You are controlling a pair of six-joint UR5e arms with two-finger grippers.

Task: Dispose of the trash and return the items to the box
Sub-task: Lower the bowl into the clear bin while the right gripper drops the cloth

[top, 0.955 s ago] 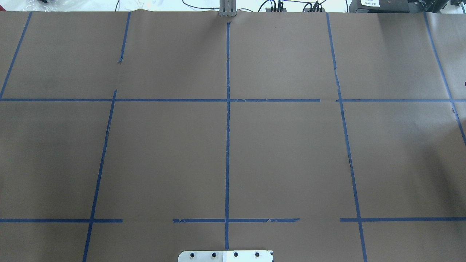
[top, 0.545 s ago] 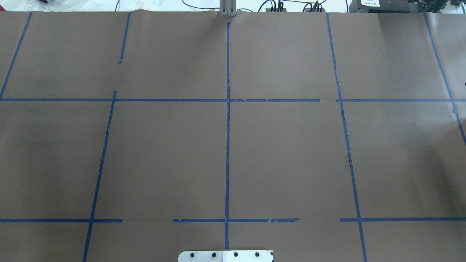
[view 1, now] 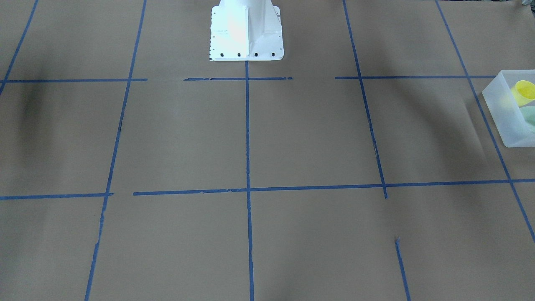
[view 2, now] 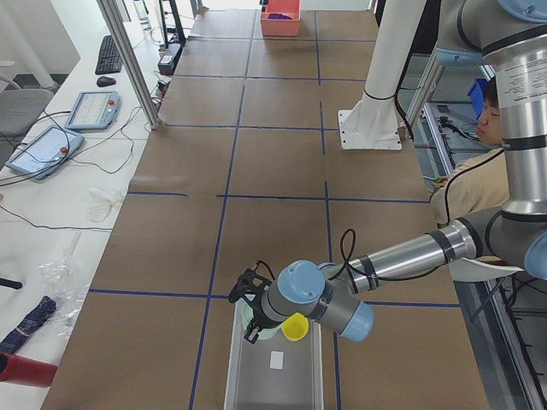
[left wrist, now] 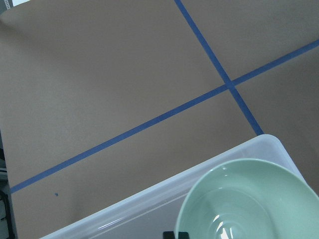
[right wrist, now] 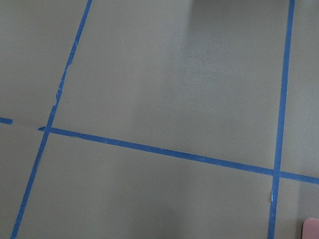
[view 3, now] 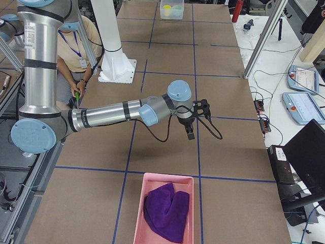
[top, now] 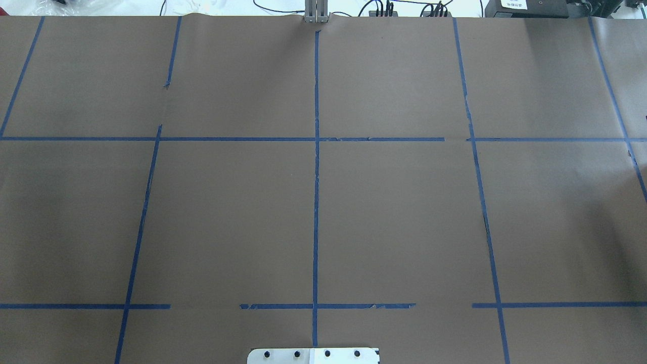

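- The box [view 1: 499, 115] sat at the 3 o'clock edge of the front-facing view, on the brown-papered table [top: 227, 212].
- The yellow cup [view 1: 524, 90] and the green bowl [left wrist: 249, 204] lay inside it, with the cup at the bowl's 12 o'clock in that view.
- The left gripper [view 2: 250, 329] hung over the box's end beside the cup. Whether its claw was apart or together could not be told.
- The right gripper [view 3: 189, 133] hung over the table, at 12 o'clock from a pink bin [view 3: 162, 177] holding a purple cloth [view 3: 165, 211]. Its claw's state could not be told either.

Brown paper [right wrist: 164, 84] crossed by blue tape lines [right wrist: 164, 151], pink corner [right wrist: 312, 229] at bottom right.
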